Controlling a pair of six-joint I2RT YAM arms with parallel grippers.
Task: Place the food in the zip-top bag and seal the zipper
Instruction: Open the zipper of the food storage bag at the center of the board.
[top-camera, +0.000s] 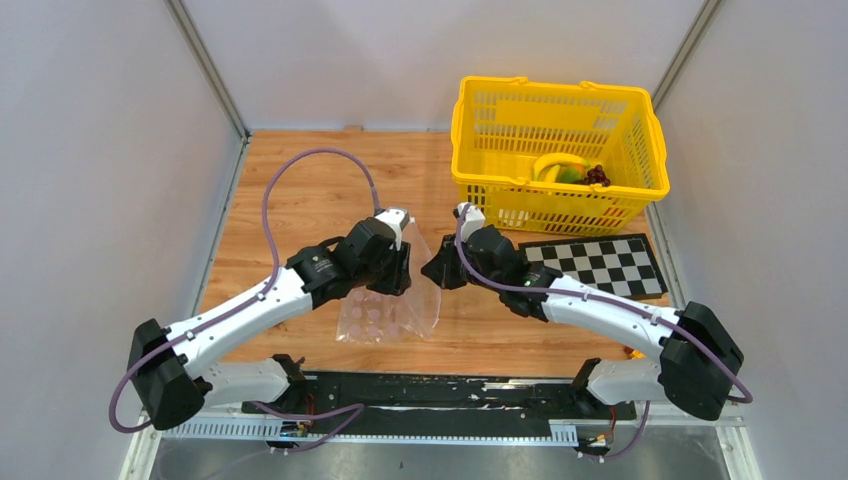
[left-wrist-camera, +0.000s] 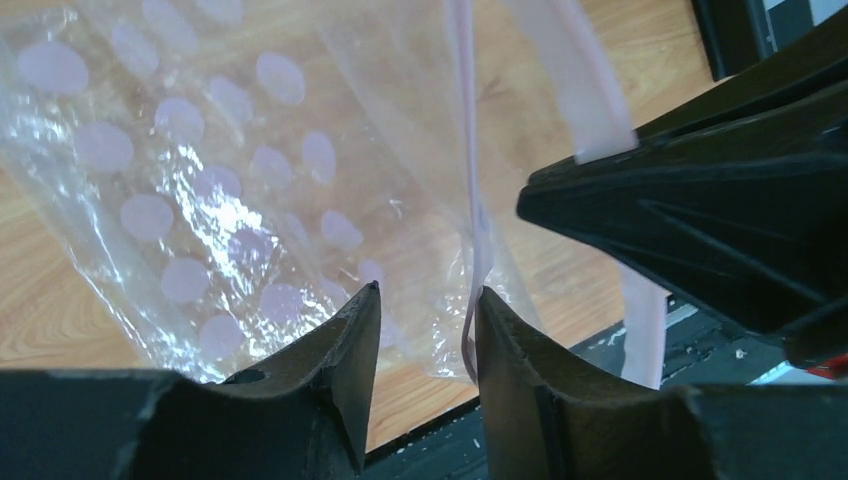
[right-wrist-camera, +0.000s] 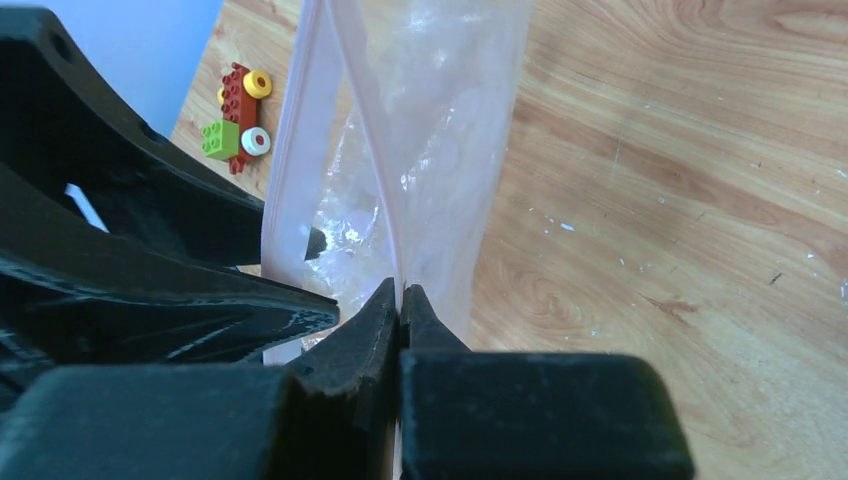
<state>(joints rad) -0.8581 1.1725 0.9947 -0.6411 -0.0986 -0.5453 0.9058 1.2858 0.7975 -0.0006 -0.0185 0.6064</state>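
The zip-top bag hangs between the two grippers, its lower part resting on the wood. My right gripper is shut on one pink strip of the zipper at the bag's mouth. My left gripper is open; the other zipper strip runs down between its fingers, against the right-hand one, unclamped. In the top view, left gripper and right gripper nearly meet. The food, a yellow banana, a green piece and dark grapes, lies in the yellow basket.
The yellow mesh basket stands at the back right. A checkerboard card lies in front of it, under the right arm. Small toy blocks sit on the wood beyond the bag. A black rail runs along the near edge.
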